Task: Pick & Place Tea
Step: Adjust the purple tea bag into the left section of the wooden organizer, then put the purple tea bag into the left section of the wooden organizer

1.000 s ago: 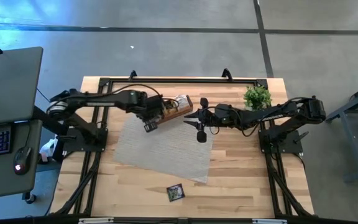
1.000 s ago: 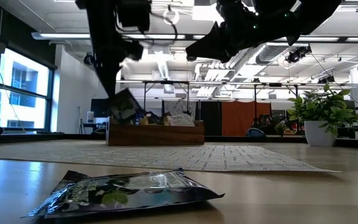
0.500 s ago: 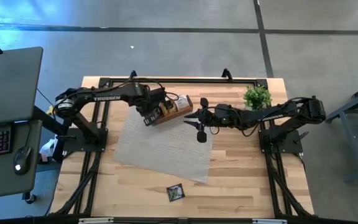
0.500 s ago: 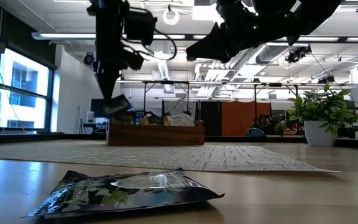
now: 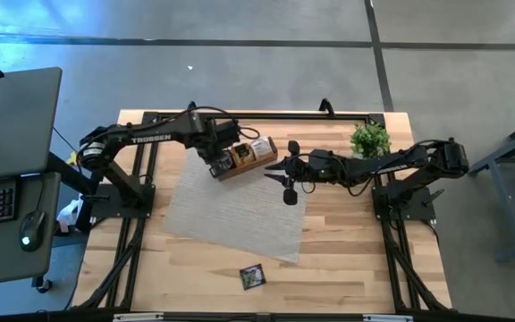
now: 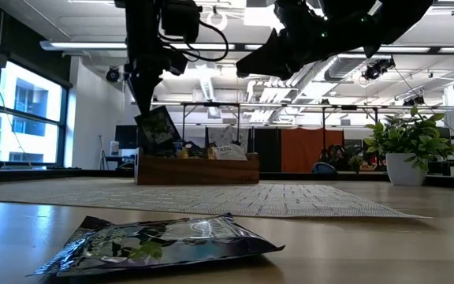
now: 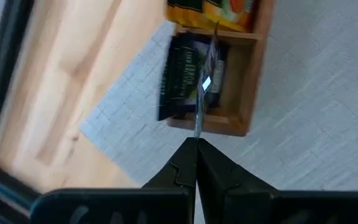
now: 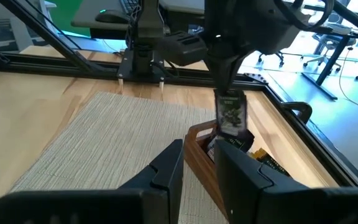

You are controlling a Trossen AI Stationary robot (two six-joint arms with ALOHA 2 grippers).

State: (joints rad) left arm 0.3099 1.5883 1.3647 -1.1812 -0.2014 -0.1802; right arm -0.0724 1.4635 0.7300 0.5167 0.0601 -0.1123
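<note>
The left gripper (image 6: 150, 102), clamped on 1 dark tea sachet (image 6: 158, 128), hangs it over the wooden tray's (image 5: 249, 161) left end compartment for dropping, while the right gripper (image 5: 284, 175) waits half-open nearby.

Two black jointed arms (image 5: 150, 137); white TROSSEN lettering; black looping cables.

The high view looks straight down on the pale wooden table (image 5: 347, 259). The low view sits at tabletop height at six o'clock, facing twelve. Both wrist views look closely at the long brown wooden compartment tray (image 7: 253, 68) (image 8: 197, 162), shared with both.
</note>
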